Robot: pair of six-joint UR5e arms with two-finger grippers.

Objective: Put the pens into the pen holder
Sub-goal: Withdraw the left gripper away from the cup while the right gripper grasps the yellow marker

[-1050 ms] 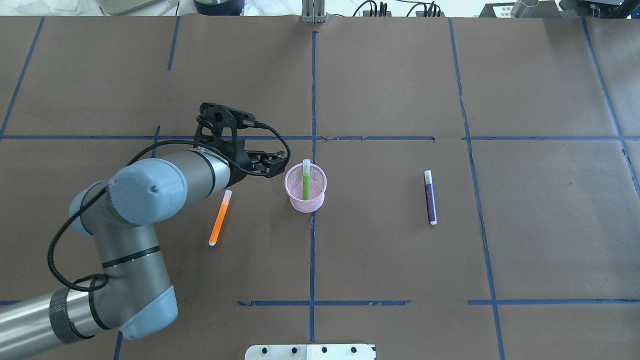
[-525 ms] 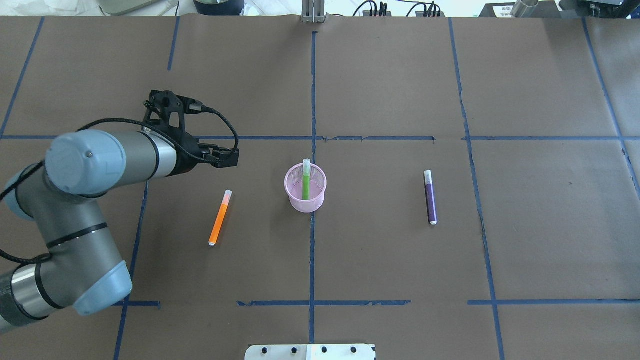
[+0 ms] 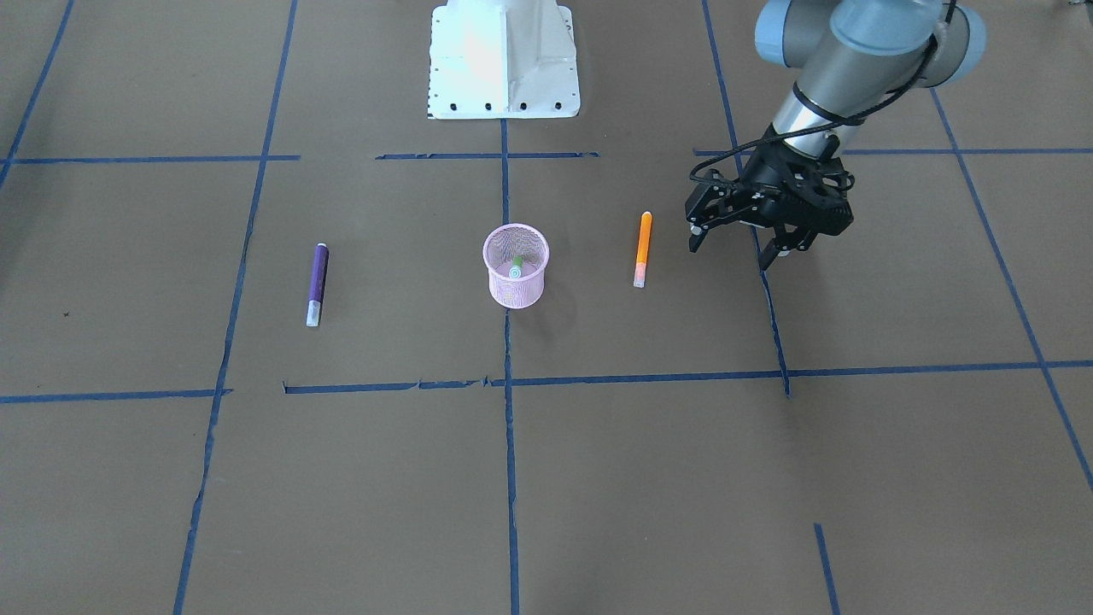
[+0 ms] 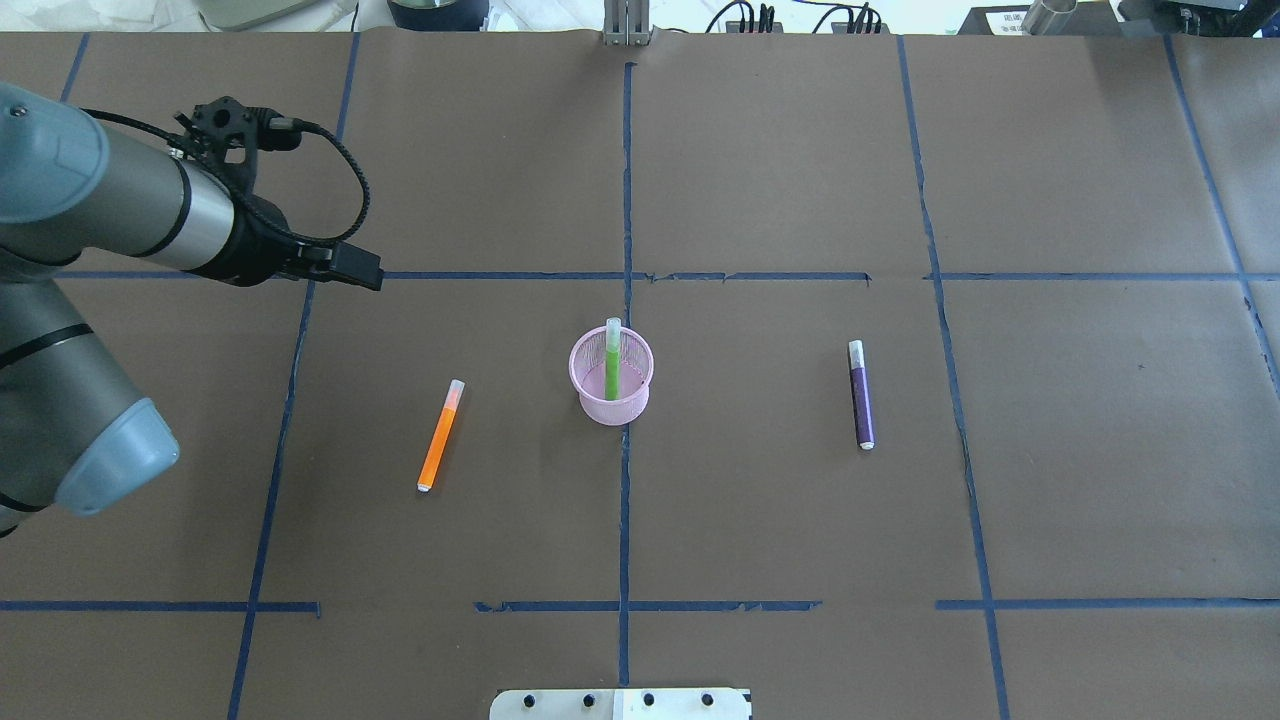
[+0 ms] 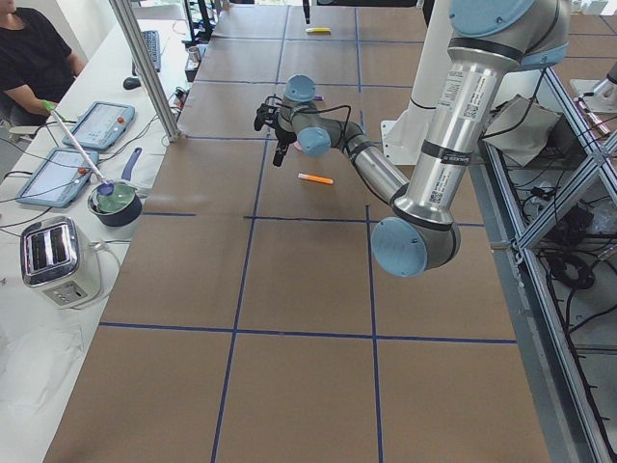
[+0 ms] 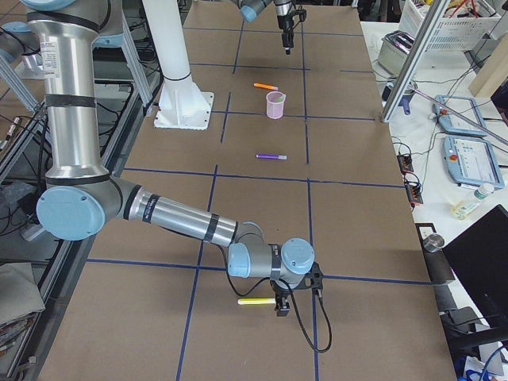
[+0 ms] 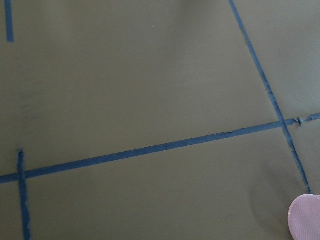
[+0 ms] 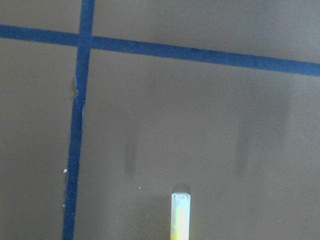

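Brown paper crossed by blue tape lines covers the table (image 4: 780,520). Near its middle, about halfway between the near and far edges and on the centre tape line, stands the pink mesh pen holder (image 4: 611,385), upright. The green pen (image 4: 611,362) is inside it, leaning slightly, with its pale cap end poking above the rim.

The orange pen (image 4: 441,435) lies flat on the paper on the left side of the holder, near it but not touching. The purple pen (image 4: 861,395) lies flat on the right side, farther away. Both have their pale cap ends turned toward the far edge.

The left gripper (image 3: 730,252) hangs above the table toward the left edge, beyond the orange pen and well apart from the holder. Its two fingers are spread wide with nothing between them.

The right gripper (image 6: 279,308) is low over the table near the right end, just beside a yellow pen (image 6: 254,302) lying there. Its fingers are apart. The right wrist camera shows just the yellow pen's pale cap on the paper.
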